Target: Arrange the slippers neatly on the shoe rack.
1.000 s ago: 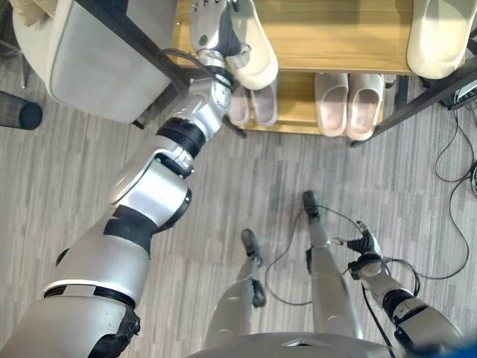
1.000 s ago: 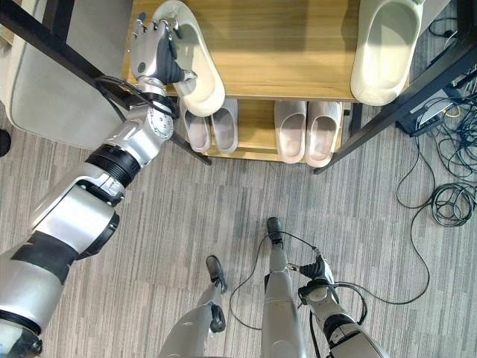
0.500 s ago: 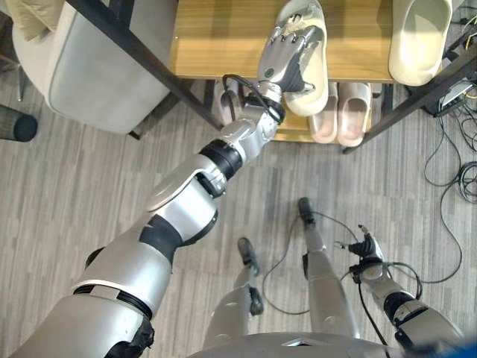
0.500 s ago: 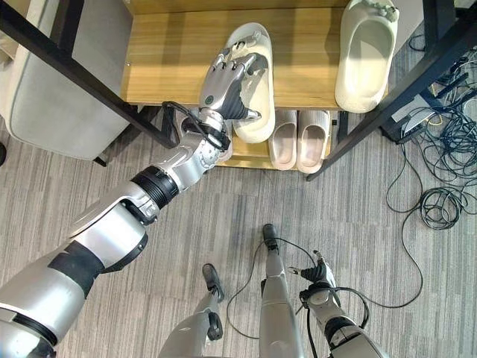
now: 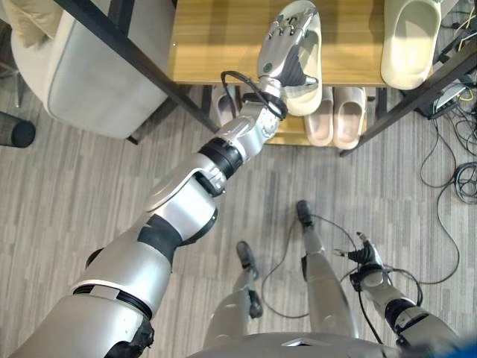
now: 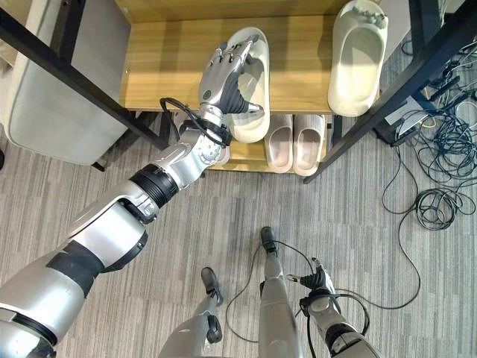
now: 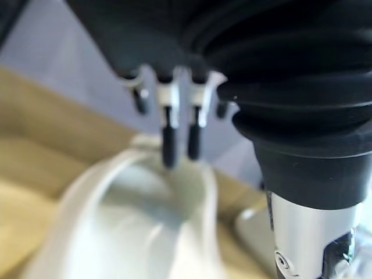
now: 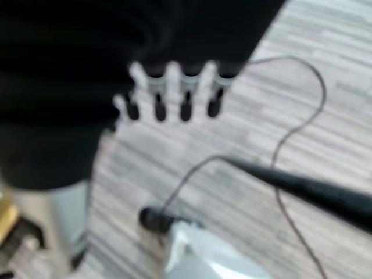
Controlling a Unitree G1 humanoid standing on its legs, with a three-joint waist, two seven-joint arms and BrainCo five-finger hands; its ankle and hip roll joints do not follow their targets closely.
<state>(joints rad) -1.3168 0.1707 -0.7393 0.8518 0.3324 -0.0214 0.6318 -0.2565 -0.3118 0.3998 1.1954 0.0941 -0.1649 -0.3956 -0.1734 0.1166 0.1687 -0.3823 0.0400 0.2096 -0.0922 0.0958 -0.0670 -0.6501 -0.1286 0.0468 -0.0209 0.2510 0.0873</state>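
Observation:
A cream slipper [image 6: 257, 67] lies on the wooden top shelf [image 6: 164, 60] of the shoe rack, near its middle, with the heel over the front edge. My left hand [image 6: 220, 82] rests on the slipper's left side. Its fingers lie along the upper and its thumb is curled across the heel. In the left wrist view the fingertips [image 7: 168, 145] reach into the slipper [image 7: 133, 221]. A second cream slipper [image 6: 358, 52] lies at the shelf's right end. My right hand [image 5: 364, 257] hangs low at the lower right with relaxed fingers [image 8: 174, 93].
A pair of pinkish slippers [image 6: 294, 142] stands on the lower shelf, and another pair [image 5: 223, 104] is partly behind my arm. A grey chair [image 5: 97, 74] stands left of the rack. Black frame bars [image 6: 67, 67] cross the corners. Loose cables [image 6: 432, 201] lie on the floor at right.
My left hand carried the cream slipper from the shelf's left end rightward to the middle. Over the last half second it has hardly moved. The view shifted a little.

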